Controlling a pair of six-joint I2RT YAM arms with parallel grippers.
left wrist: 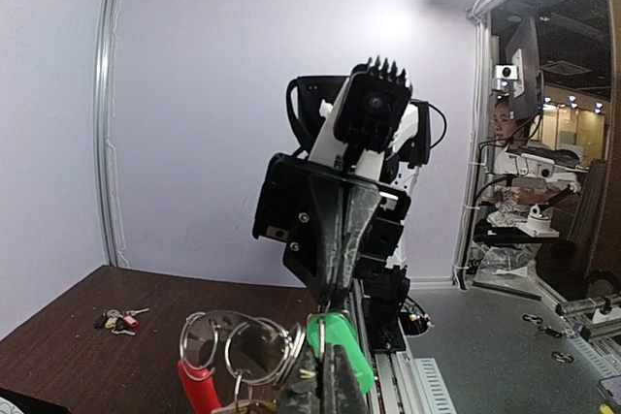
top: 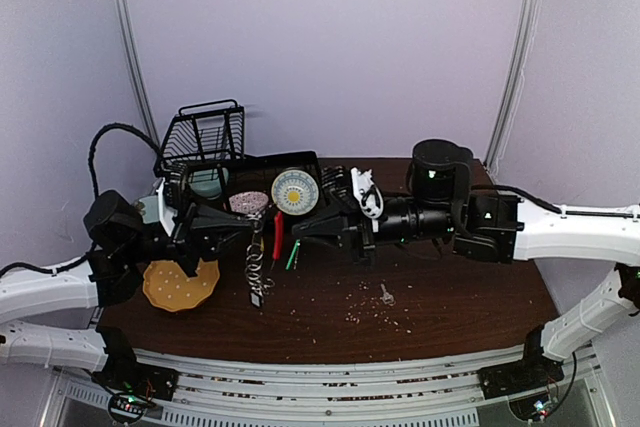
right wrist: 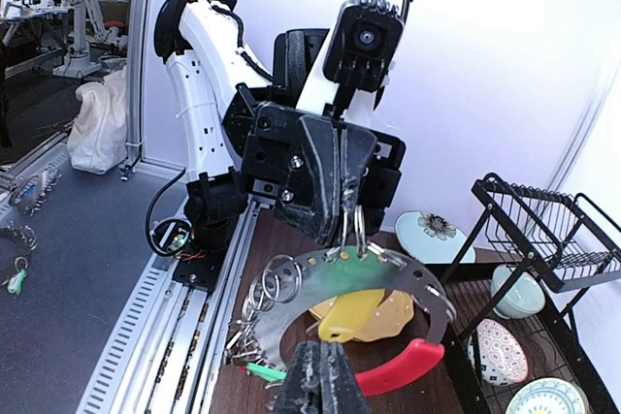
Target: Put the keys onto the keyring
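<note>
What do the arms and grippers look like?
The left arm and right arm have white shells and black joints. The left gripper and right gripper are black wedges tapering to two narrow fingers. A black cable loops by the left arm.
</note>
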